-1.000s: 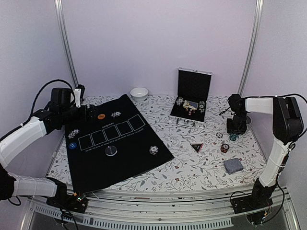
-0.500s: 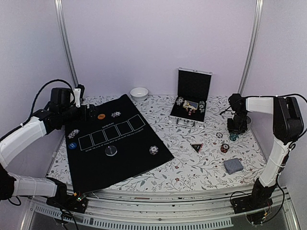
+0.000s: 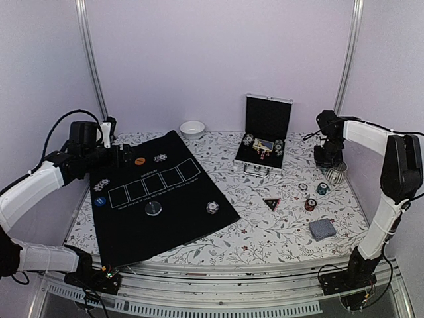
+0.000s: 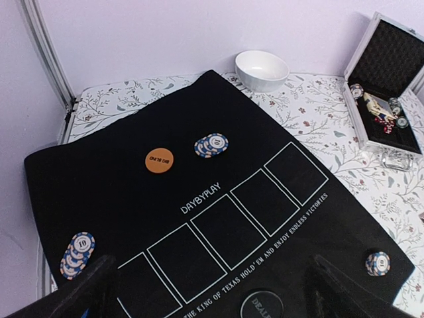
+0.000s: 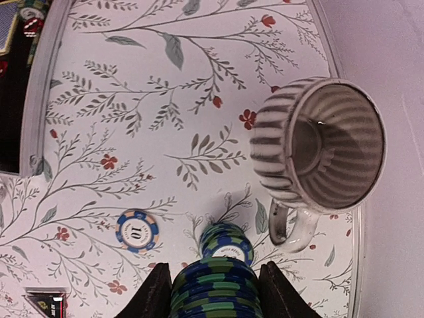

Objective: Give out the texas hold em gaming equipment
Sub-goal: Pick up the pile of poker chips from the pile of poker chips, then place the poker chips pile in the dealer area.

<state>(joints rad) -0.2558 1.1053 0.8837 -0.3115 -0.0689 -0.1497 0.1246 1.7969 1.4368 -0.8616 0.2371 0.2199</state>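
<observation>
My right gripper point(image 5: 215, 281) is shut on a stack of blue-green poker chips point(image 5: 213, 297), held above the floral table. In the top view it point(image 3: 328, 157) hangs at the far right. Below it stands a shorter blue-green stack point(image 5: 227, 242) point(image 3: 322, 189). A single chip marked 10 point(image 5: 136, 230) lies to its left. A red chip stack point(image 3: 310, 205), the black-red triangular marker point(image 3: 271, 203) and the card deck point(image 3: 322, 230) lie nearer. My left gripper point(image 4: 213, 265) stands open over the black mat point(image 4: 99, 179), which bears chip piles point(image 4: 211, 145) point(image 4: 77, 254) point(image 4: 377, 263), an orange button point(image 4: 159, 159) and the dealer button point(image 4: 262, 306).
A striped mug point(image 5: 318, 142) point(image 3: 336, 173) stands close beside the right gripper. The open silver-edged case point(image 3: 264, 136) holds more chips at the back. A white bowl point(image 3: 192, 129) sits behind the mat. The right wall is close to the mug.
The right gripper has closed on blue-green chips and lifted them up and back, toward the mug; a shorter stack stays on the table. The left arm has not moved.
</observation>
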